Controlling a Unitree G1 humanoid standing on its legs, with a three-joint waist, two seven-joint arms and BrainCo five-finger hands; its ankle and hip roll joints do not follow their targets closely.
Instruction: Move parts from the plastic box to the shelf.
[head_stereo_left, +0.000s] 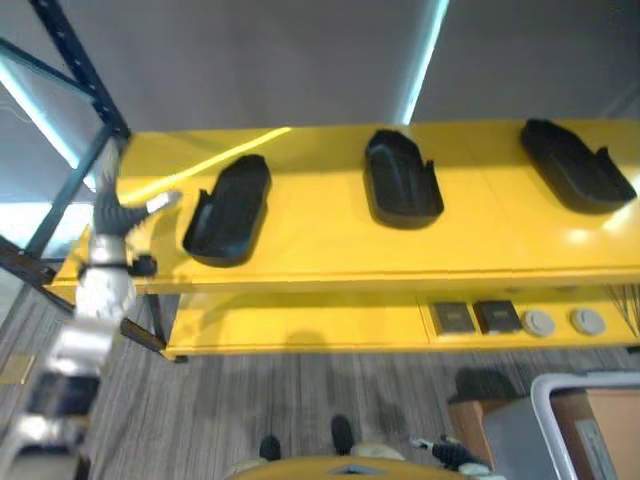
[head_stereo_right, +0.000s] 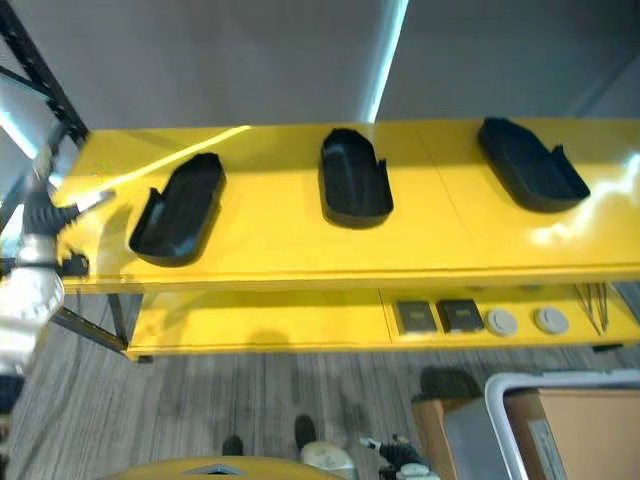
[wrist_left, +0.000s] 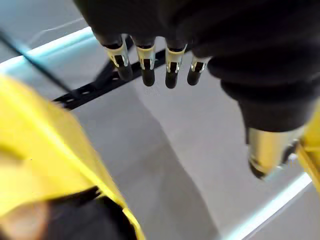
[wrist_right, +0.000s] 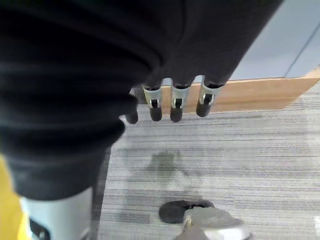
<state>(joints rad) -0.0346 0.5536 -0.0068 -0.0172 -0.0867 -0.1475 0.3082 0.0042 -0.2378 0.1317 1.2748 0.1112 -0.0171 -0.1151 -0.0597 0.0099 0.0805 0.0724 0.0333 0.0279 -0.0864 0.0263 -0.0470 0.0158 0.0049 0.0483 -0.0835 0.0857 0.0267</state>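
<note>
Three black moulded parts lie on the yellow top shelf (head_stereo_left: 330, 250): one at the left (head_stereo_left: 230, 210), one in the middle (head_stereo_left: 402, 180), one at the right (head_stereo_left: 572, 165). My left hand (head_stereo_left: 112, 215) is raised at the shelf's left end, just left of the left part and apart from it. Its fingers (wrist_left: 145, 65) are straight and hold nothing; the left part's edge (wrist_left: 75, 215) shows past them. My right hand (wrist_right: 175, 100) hangs low over the carpet, fingers relaxed and empty. The grey plastic box (head_stereo_left: 545, 400) stands on a brown cardboard box at the lower right.
A lower yellow shelf (head_stereo_left: 300, 325) carries two dark square pieces (head_stereo_left: 475, 317) and two round grey discs (head_stereo_left: 565, 322). A blue rack post (head_stereo_left: 80, 60) rises at the shelf's left end. Another brown cardboard box (head_stereo_left: 610, 415) sits inside or behind the plastic box.
</note>
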